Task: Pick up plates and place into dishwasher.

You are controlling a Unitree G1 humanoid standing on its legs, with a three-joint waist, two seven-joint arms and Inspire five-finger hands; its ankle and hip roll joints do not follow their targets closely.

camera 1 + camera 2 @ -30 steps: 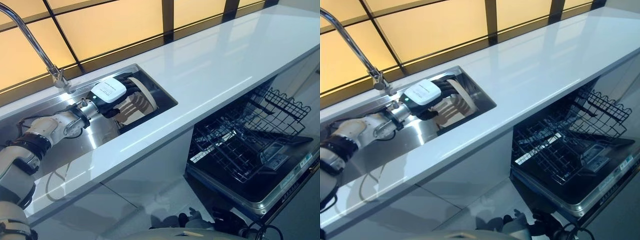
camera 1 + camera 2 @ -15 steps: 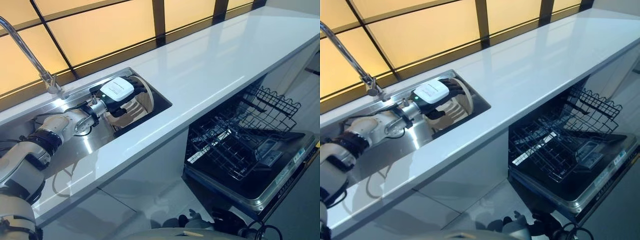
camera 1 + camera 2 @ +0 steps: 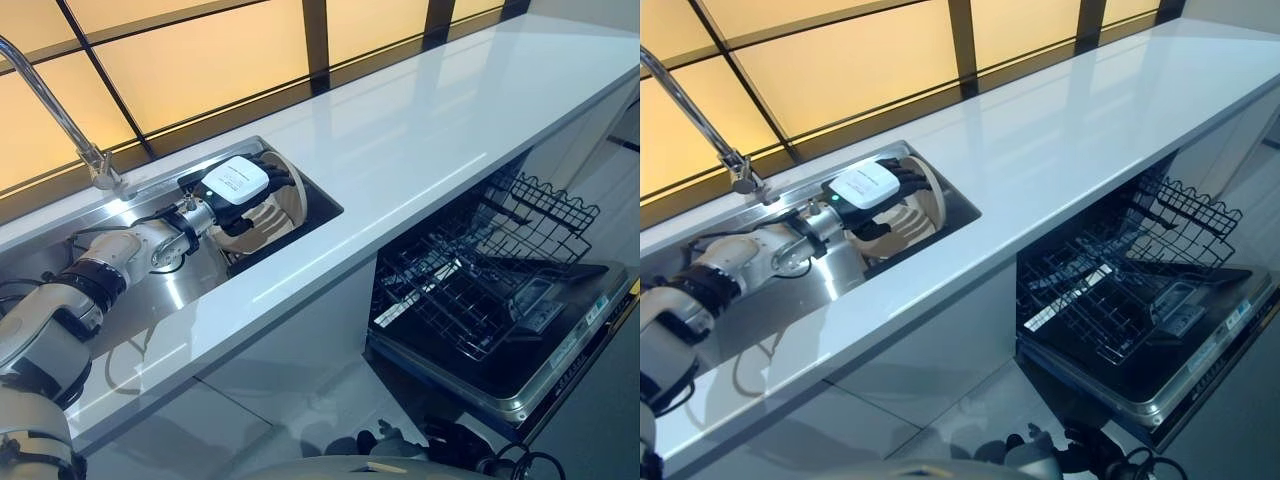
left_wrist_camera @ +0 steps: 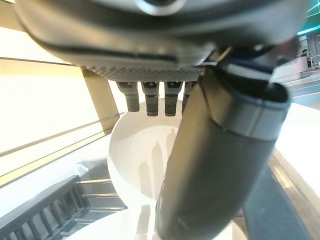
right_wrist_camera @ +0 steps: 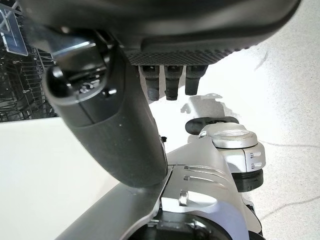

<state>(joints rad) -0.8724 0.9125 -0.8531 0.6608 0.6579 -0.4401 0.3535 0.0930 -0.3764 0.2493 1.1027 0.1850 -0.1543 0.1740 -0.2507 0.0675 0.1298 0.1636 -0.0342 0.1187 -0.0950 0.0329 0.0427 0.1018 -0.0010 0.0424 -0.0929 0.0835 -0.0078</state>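
A cream plate (image 3: 288,208) stands tilted on its edge at the right end of the sink (image 3: 170,290). My left hand (image 3: 240,185) reaches into the sink and is open beside it. In the left wrist view its fingers (image 4: 150,97) hang straight by the plate's (image 4: 135,160) rim while the thumb (image 4: 220,165) is in front of the near face. The dishwasher (image 3: 500,330) stands open below the counter at the right, with its lower rack (image 3: 460,290) pulled out. My right hand (image 5: 115,125) hangs idle with relaxed fingers, away from the counter.
A tall curved tap (image 3: 60,110) rises behind the sink's left part. The long white counter (image 3: 430,130) runs to the right above the dishwasher. A second wire rack (image 3: 555,205) sits higher at the back of the open dishwasher.
The camera has shifted slightly. My left hand has tipped the plate more upright in the sink and stayed open by its rim; since half a second ago it has hardly moved.
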